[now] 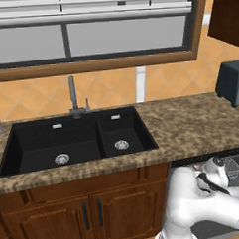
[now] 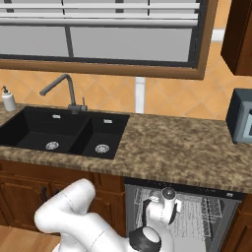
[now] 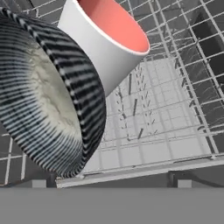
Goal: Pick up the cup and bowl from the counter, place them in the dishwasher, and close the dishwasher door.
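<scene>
**Op A:** Biggest thing first. I've got the counter point(image 2: 187, 147) running the full width of the right base view, with the black double sink point(image 2: 59, 130) set into it at about nine o'clock from frame centre. The window point(image 2: 98, 34) sits above at twelve.

**Op B:** Same for me on the left base view; the dark grey microwave point(image 1: 232, 83) is at three o'clock against the tile. What about the dishwasher?

**Op A:** I see the dishwasher point(image 2: 182, 216) under the slab at five o'clock in the right base view, standing open, pale wire rack point(image 2: 206, 216) showing. My arm point(image 2: 78, 216) comes up from seven o'clock and reaches into it.

**Op B:** And the task pieces?

**Op A:** In the hand view both are down on the rack. The bowl point(image 3: 48, 96), black-and-white striped, is tipped on its side at nine o'clock. The cup point(image 3: 105, 39), white outside and red inside, is tilted too, at eleven to twelve o'clock, touching the bowl's rim.

**Op B:** Gripper?

**Op A:** The gripper point(image 2: 168, 197) is inside the dishwasher above the rack. I read the jaws as spread wide, clamped on nothing.
</scene>
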### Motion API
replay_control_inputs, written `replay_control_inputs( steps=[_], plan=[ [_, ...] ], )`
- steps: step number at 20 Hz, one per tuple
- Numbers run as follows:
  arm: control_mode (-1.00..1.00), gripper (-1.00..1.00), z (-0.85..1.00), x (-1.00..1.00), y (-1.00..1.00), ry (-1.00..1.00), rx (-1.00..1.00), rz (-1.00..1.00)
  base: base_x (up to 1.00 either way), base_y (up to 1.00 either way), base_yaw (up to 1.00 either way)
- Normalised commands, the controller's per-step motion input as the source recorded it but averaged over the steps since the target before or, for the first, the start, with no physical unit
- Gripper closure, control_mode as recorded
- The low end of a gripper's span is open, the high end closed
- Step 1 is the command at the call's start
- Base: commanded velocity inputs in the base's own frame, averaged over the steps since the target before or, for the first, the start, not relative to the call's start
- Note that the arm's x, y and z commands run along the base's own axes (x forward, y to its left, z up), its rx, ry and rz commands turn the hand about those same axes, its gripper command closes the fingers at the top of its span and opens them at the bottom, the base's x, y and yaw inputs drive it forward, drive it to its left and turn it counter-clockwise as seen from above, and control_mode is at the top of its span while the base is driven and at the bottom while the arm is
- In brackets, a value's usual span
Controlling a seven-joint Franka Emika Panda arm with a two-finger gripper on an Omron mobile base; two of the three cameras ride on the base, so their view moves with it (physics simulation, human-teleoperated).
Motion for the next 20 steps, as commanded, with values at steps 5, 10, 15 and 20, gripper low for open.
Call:
replay_control_inputs(
  steps=[5, 10, 15, 20],
  plan=[
    [-1.0, -1.0, -0.14, 0.29, -0.22, -0.14, 0.03, 0.0, 0.0, 0.0, 0.0],
    [-1.0, -1.0, 0.12, -0.97, -0.68, -0.25, 0.14, 0.0, 0.0, 0.0, 0.0],
    [-1.0, -1.0, 0.92, -1.0, -0.44, -0.02, 0.03, 0.0, 0.0, 0.0, 0.0],
    [-1.0, -1.0, 1.0, -1.0, -0.08, 0.11, 0.0, 0.0, 0.0, 0.0, 0.0]
  ],
)
